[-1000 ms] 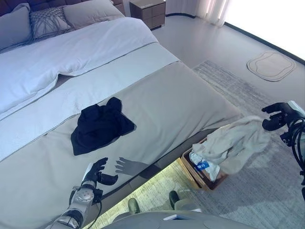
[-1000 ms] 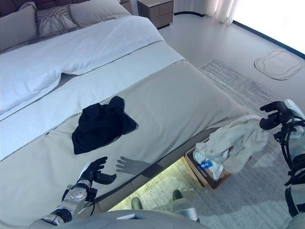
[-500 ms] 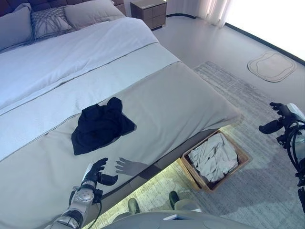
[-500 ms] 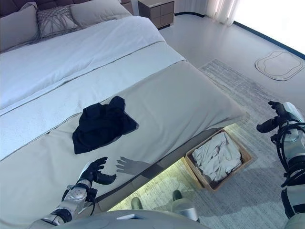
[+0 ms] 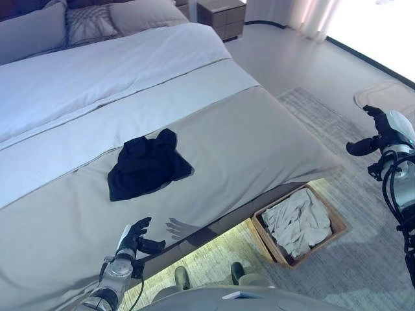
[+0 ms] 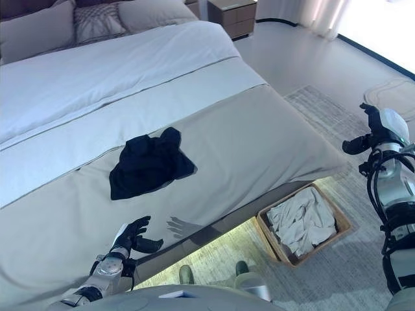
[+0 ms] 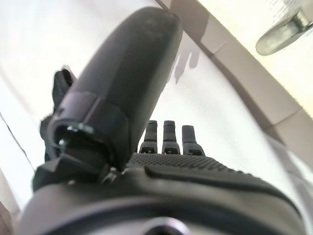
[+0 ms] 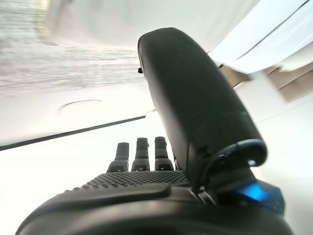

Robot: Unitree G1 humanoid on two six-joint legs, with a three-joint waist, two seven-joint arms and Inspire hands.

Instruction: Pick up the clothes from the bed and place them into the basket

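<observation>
Roughly half done, by the look of it. The basket (image 5: 301,223) sits on the floor at the foot corner of the bed (image 5: 246,136), half tucked under the bed's edge, w/ a pale garment (image 5: 296,220) lying crumpled inside it. One piece left: a black garment (image 5: 147,166) bunched on the grey cover, well away from the basket, toward the middle of the bed's lower half.

Right hand (image 5: 378,129) hangs in the air past the basket, on the side away from the bed, above the rug (image 5: 337,149); fingers straight & spread, thumb out, nothing in it. Left hand (image 5: 134,238) hovers low over the bed's near edge, just short of the black garment but not touching it, fingers loosely spread, also empty.

Remaining, I'd say: reach for the black piece (left hand is nearest), lift it, carry it across to the basket, drop it in. Nothing else on the bed looks like clothing, only pillows (image 5: 84,23) at the head end.
</observation>
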